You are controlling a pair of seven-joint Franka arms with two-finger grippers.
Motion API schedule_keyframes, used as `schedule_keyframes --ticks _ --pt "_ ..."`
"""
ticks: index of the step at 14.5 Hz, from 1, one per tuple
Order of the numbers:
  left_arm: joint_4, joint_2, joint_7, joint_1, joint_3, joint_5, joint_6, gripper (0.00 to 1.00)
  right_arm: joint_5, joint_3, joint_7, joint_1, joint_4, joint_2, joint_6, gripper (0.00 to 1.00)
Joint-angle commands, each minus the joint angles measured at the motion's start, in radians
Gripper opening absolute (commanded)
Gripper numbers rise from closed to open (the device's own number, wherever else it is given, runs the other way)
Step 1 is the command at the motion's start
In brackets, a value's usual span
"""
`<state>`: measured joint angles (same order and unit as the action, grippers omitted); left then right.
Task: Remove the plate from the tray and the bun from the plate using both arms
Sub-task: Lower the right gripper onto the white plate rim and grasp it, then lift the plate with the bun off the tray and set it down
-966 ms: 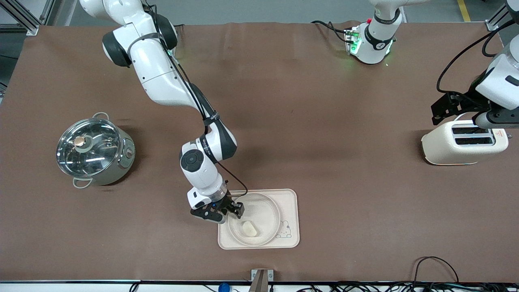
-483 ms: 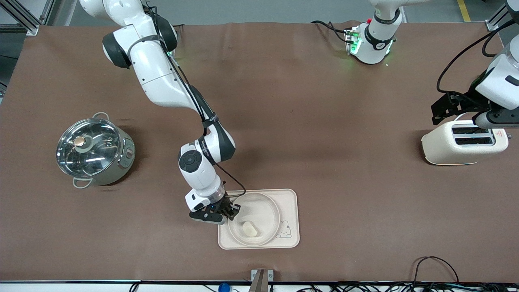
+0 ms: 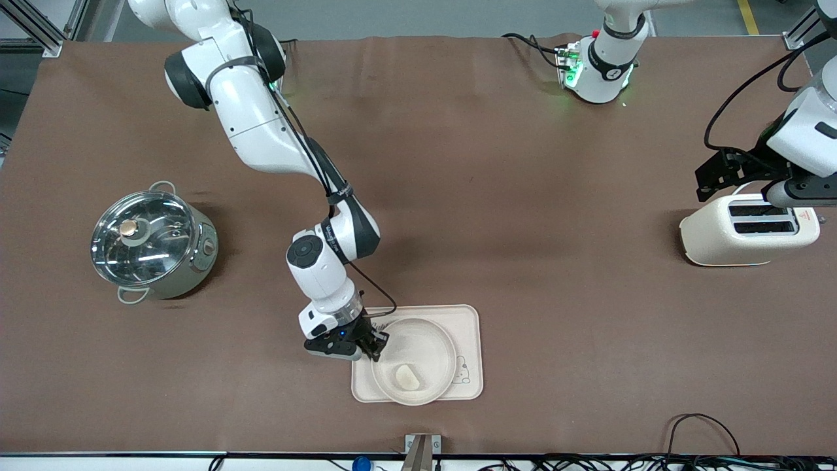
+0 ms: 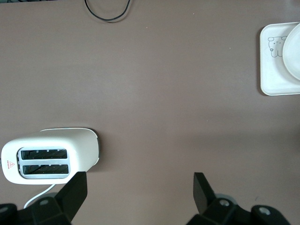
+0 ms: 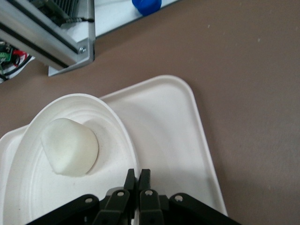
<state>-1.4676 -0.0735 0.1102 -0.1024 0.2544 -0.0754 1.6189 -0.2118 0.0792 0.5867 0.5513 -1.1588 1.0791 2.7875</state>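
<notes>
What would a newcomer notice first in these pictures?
The right gripper is shut on the rim of the plate, which is just being lifted off the tray with the bun in it. The left gripper waits open over the toaster.

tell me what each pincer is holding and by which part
The right pincer is shut on the plate at its rim. The left pincer is open and empty.

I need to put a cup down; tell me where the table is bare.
Bare cloth runs between the pot and toaster, and between tray and toaster. Crowded at the tray: the right gripper pinches the plate holding the bun. The left gripper waits by the toaster.
</notes>
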Motion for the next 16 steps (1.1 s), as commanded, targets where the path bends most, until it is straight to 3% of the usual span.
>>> schedule_keyframes --ticks 1,3,7,10,16 --pt "0.016 -0.003 -0.015 -0.002 -0.001 -0.001 -0.017 1.0 -0.001 -0.05 0.004 0.002 -0.315 -0.217 0.078 0.01" --pt "0.016 -0.003 -0.01 0.0 -0.001 -0.001 -0.017 1.0 0.0 -0.105 -0.001 -0.016 -0.441 -0.277 0.168 0.0" --pt "0.018 -0.003 -0.01 0.001 -0.001 -0.001 -0.017 1.0 0.0 -0.121 -0.005 0.013 -0.635 -0.346 0.298 0.0" --pt "0.018 -0.003 -0.014 0.0 -0.001 -0.003 -0.017 1.0 0.0 -0.154 -0.008 0.021 -0.742 -0.378 0.394 0.0" --pt "0.018 -0.002 0.003 0.006 0.002 0.0 -0.017 1.0 0.009 -0.157 -0.013 0.047 -0.943 -0.421 0.555 0.0"
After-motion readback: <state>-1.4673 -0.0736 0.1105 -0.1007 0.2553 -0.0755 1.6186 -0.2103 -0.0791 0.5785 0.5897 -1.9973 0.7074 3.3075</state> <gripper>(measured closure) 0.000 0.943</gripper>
